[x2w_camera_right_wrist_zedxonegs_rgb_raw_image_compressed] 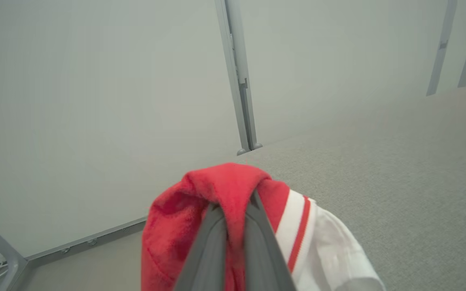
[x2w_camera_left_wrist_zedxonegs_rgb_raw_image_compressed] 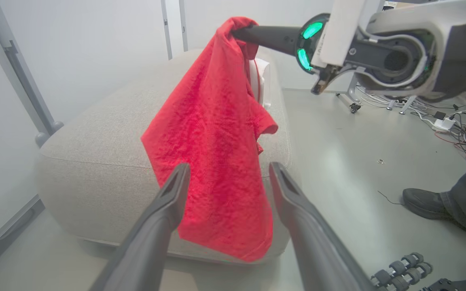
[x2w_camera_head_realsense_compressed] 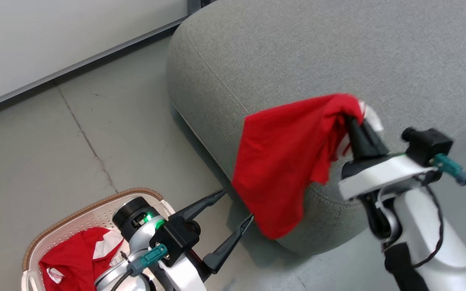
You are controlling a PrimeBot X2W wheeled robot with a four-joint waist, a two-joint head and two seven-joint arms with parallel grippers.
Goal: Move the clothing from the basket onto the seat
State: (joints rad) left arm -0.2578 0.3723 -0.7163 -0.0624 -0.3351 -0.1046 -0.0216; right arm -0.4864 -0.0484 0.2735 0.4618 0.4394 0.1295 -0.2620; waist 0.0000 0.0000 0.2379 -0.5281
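The right gripper (x2w_camera_head_realsense_compressed: 352, 121) is raised over the near edge of the seat (x2w_camera_head_realsense_compressed: 297, 60), its two dark fingers pressed together on a bunched fold of the red garment (x2w_camera_head_realsense_compressed: 281, 161). Its pale forearm (x2w_camera_head_realsense_compressed: 427, 234) rises from the lower right, and the wrist is bent so the fingers point up and slightly left. The left gripper (x2w_camera_head_realsense_compressed: 238, 203) sits lower, its wrist above the far right corner of the basket (x2w_camera_head_realsense_compressed: 95, 204), with the fingers spread wide, holding nothing and pointing toward the seat's near corner.

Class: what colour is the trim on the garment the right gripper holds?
White trim with a red stripe; best in right wrist view.
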